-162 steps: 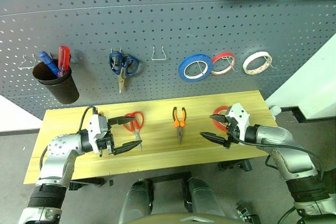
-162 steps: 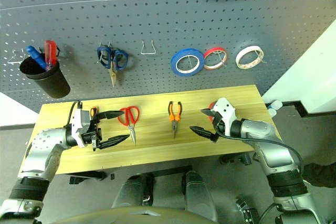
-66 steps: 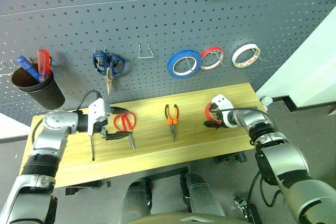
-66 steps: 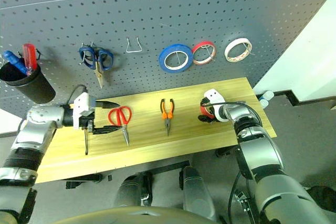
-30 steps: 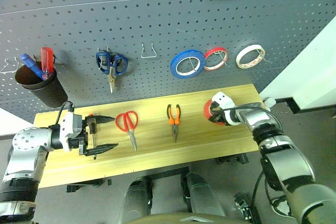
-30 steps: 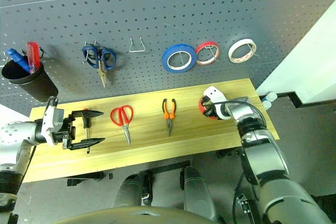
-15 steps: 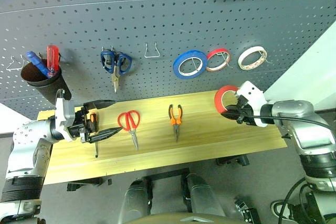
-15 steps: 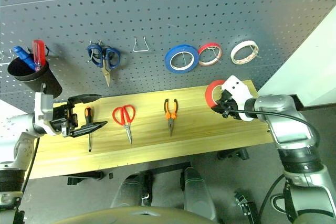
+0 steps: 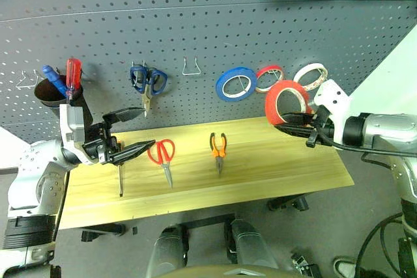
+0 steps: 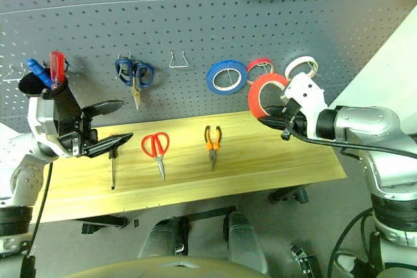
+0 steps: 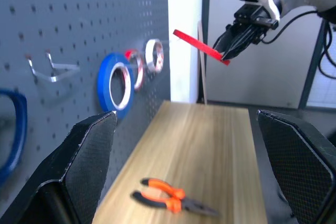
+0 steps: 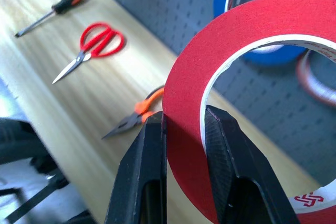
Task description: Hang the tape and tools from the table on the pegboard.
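While the right gripper [image 10: 285,120] is squeezed tight on the rim of the red tape [image 10: 266,93], it holds the roll up in the air in front of the pegboard [image 9: 208,24], just beside the blue roll [image 9: 236,83] and two more rolls hanging there. Down on the worktop [image 9: 273,167] lie the red scissors [image 9: 162,153], the pliers [image 9: 218,147] and the screwdriver [image 9: 120,172], all apart from each other. Over by the black cup [image 9: 51,93], the left gripper [image 9: 130,131] hangs above the screwdriver with its fingers wide apart and nothing in them.
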